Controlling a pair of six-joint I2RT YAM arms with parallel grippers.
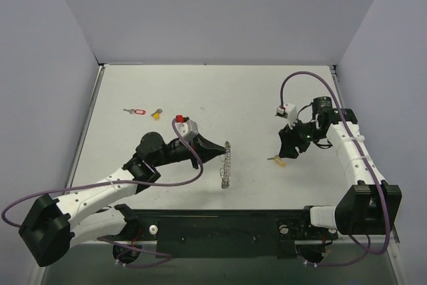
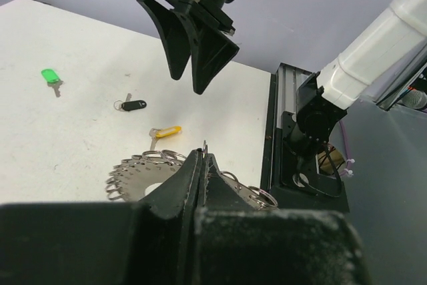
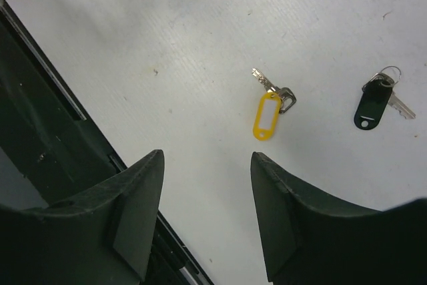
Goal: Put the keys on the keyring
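Wire of the keyring is being pinched between the closed jaws of the left gripper, and the ring is being held upright at the table; whether its lower edge is touching the surface cannot be told. The left arm is being stretched high and forward from its base towards the table's middle. Opposite it, the right gripper is being held open, jaws apart and pointed down, above a yellow-tagged key, with a black-tagged key lying near that one. A green-tagged key is lying farther off, and a red-tagged key and an orange-yellow key are lying side by side, well apart from the ring, on the left. The white table is being enclosed by pale grey walls.
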